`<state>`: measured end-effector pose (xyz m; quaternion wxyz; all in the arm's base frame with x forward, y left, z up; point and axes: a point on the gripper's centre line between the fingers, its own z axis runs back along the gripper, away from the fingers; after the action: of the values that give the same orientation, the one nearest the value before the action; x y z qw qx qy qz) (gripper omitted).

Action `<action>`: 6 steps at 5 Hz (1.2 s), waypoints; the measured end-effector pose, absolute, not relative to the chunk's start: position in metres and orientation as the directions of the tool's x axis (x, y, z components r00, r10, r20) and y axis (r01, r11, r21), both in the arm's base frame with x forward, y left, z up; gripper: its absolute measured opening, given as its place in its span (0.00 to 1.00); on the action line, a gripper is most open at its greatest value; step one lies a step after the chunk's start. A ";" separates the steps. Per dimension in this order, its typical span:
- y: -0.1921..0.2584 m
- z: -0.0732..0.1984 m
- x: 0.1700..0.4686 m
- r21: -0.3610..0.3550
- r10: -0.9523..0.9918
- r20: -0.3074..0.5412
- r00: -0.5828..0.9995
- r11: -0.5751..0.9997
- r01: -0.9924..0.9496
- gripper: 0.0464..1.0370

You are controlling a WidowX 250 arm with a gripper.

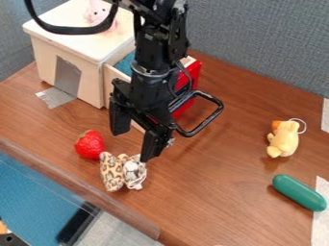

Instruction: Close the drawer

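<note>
One green toy (299, 192) lies apart from one open drawer (195, 73).

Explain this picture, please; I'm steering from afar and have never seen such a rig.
The black machine is one robot arm, ending in a two-finger gripper that hangs open and holds nothing. A fixed camera looks down at a slant. Behind the arm, a pale wooden cabinet has its red-fronted drawer pulled out. On the brown table lie a red strawberry, a leopard-print toy, a yellow plush toy and a green, round-ended object.
</note>
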<state>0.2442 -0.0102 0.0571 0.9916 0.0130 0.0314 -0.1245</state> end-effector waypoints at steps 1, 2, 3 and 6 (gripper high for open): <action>-0.011 0.050 0.242 0.012 -0.241 -0.091 0.966 0.970 0.243 0.96; -0.032 0.047 0.262 0.014 -0.280 -0.072 0.957 0.959 0.282 0.96; -0.048 0.046 0.284 0.034 -0.299 -0.042 0.953 0.953 0.301 0.96; -0.083 0.037 0.341 0.147 -0.322 0.013 0.947 0.937 0.316 0.96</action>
<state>0.3413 -0.0831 0.0374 0.9840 0.0717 -0.0184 -0.1620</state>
